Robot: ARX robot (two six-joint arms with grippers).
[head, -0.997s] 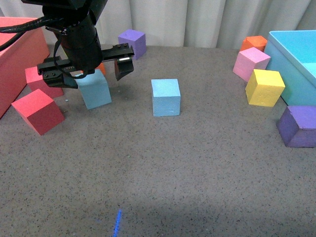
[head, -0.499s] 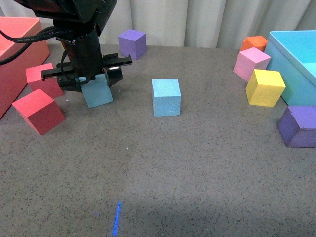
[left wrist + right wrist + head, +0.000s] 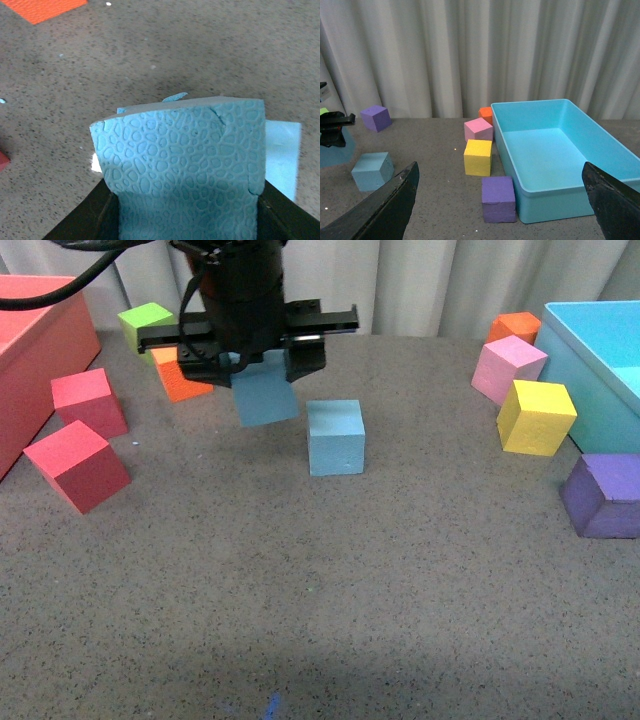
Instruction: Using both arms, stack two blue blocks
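Note:
My left gripper (image 3: 262, 352) is shut on a light blue block (image 3: 266, 398) and holds it in the air, just left of and a little above the second blue block (image 3: 336, 436), which rests on the grey table. In the left wrist view the held block (image 3: 185, 170) fills the space between the jaws, with the other blue block (image 3: 283, 152) partly showing behind it. My right gripper (image 3: 500, 200) is open and empty, far from both blocks. The resting blue block also shows in the right wrist view (image 3: 372, 171).
A red bin (image 3: 35, 360) and two red cubes (image 3: 76, 465) lie at the left, with green (image 3: 146, 325) and orange (image 3: 180, 380) cubes behind. A turquoise bin (image 3: 600, 370) stands at the right with pink (image 3: 508, 368), yellow (image 3: 536, 417), orange (image 3: 516, 328) and purple (image 3: 603, 496) cubes beside it.
My left gripper closed on the blue block, lifted it off the table and carried it right, toward the second blue block. The green and orange cubes behind are now uncovered.

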